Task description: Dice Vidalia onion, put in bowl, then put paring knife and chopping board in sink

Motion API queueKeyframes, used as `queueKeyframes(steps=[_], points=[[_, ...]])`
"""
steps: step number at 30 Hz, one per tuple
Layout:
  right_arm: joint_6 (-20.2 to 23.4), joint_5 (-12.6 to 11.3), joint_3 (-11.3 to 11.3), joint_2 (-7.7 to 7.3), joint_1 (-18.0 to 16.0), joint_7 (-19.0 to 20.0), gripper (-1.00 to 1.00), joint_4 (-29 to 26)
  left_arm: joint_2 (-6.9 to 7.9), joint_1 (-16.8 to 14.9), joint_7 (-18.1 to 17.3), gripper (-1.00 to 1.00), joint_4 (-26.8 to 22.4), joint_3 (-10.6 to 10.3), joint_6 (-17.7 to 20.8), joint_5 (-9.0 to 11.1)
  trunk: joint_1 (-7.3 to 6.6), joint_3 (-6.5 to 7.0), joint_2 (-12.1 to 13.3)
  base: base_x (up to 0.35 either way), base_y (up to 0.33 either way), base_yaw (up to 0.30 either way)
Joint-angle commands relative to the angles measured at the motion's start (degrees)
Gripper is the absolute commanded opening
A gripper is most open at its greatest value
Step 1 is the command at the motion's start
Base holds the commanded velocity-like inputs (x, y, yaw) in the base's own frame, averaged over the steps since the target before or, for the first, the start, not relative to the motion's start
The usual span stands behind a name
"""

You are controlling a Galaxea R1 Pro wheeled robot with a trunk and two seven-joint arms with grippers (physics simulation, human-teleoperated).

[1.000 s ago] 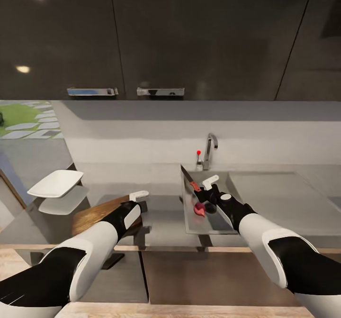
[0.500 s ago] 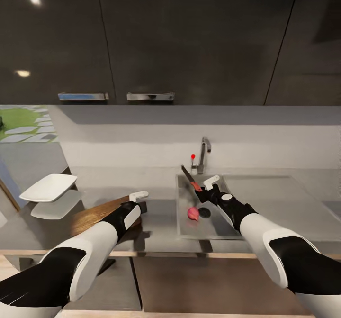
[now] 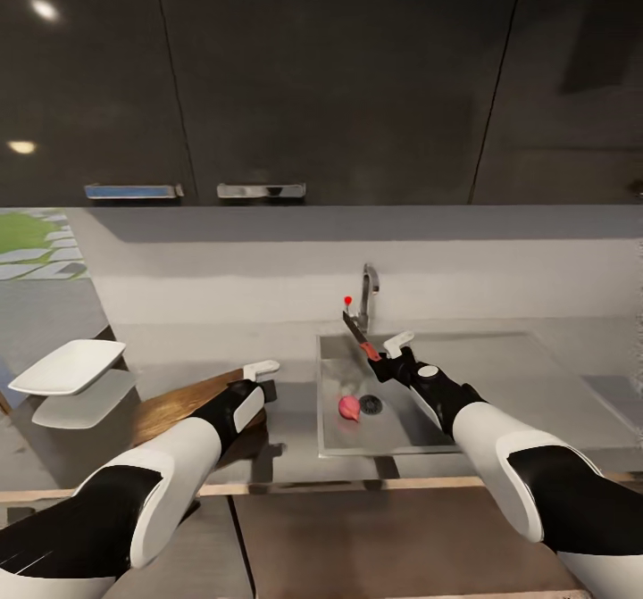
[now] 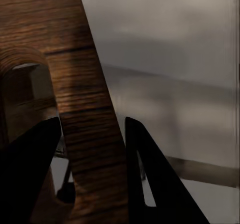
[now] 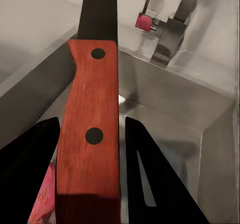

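Note:
Over the back of the sink (image 3: 420, 425), my right gripper (image 3: 386, 360) is shut on the paring knife (image 3: 360, 340). Its red handle (image 5: 90, 129) lies between the fingers and the dark blade points toward the tap (image 3: 367, 288). A pinkish onion (image 3: 348, 408) lies in the basin beside the round drain (image 3: 371, 404); a bit of the onion (image 5: 42, 201) also appears under the handle. My left gripper (image 3: 262, 379) is shut on the edge of the brown chopping board (image 3: 179, 404), whose wood grain (image 4: 85, 108) runs between the fingers. The white bowl (image 3: 67, 366) rests on the countertop (image 3: 290, 407) at far left.
Dark wall cabinets (image 3: 321, 72) with two metal handles hang above a pale backsplash. A flat grey drainboard (image 3: 545, 385) lies right of the basin. The counter's front edge (image 3: 295, 486) runs just ahead of my arms, with grey cabinet fronts below.
The whole picture has shifted: sink, tap, onion and bowl now sit further left, so the camera moved. Both grippers keep their hold, and the knife now stands behind and right of the onion.

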Motion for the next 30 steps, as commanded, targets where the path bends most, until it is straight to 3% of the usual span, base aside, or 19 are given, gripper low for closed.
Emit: queueKeyframes(steps=[1,30], points=[[-0.22,0.60,-0.02,0.01,-0.07,0.00,-1.00,0.07,0.02,-0.03,0.44,-1.00,-0.12,-0.56,0.34,0.50,0.04,-0.04,-0.13,0.000,0.000,-0.133],[-0.25,0.56,0.07,0.02,-0.07,0.00,-1.00,0.21,1.10,-0.03,0.28,-1.00,3.10,-0.59,0.10,-0.40,0.04,2.50,-0.13,0.000,0.000,-0.136]])
